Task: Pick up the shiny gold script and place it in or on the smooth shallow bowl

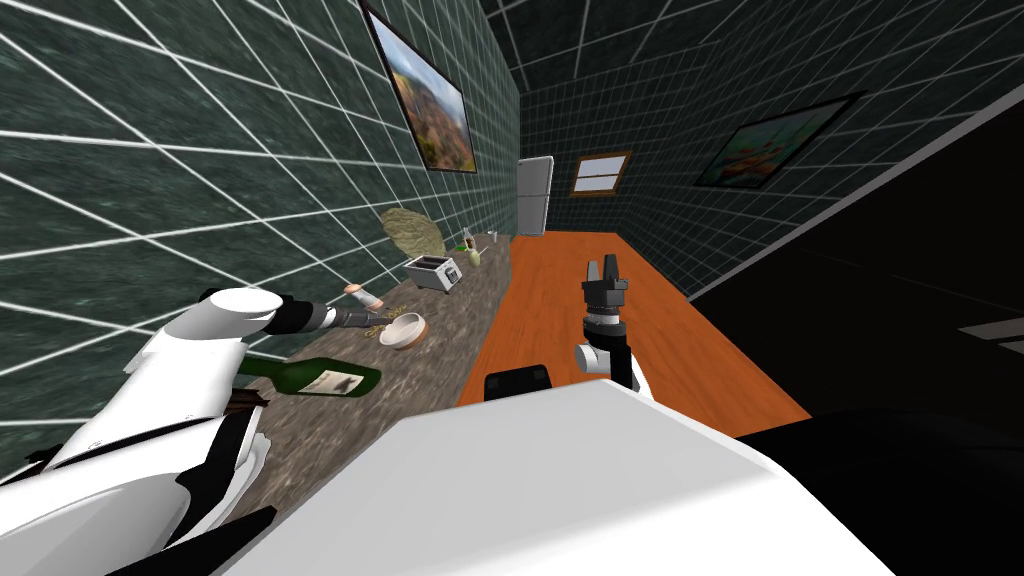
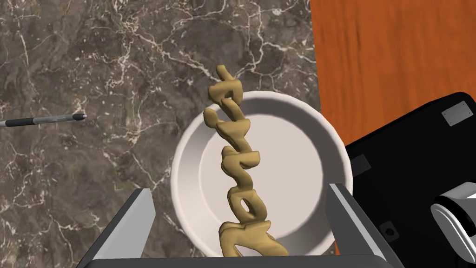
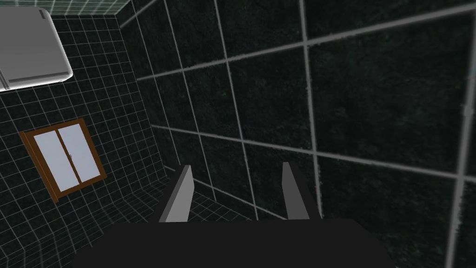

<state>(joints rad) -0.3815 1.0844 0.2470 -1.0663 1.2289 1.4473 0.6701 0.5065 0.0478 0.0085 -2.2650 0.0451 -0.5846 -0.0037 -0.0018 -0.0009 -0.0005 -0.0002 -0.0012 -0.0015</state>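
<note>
The left gripper (image 2: pixel 237 188) is hanging over the white bowl (image 2: pixel 297 158) on the marbled counter (image 2: pixel 93 60), its fingers (image 2: pixel 137 209) standing spread wide and gripping nothing. The gold script (image 2: pixel 238 158) is lying midway between them, clear of both. Its long axis is running from the gripper body straight out along the fingers and across the bowl's hollow, the far tip overhanging the far rim; whether it is resting in the bowl cannot be told. The right gripper (image 1: pixel 602 272) is idling well apart over the orange floor (image 1: pixel 560 290), fingers likewise parted and empty.
</note>
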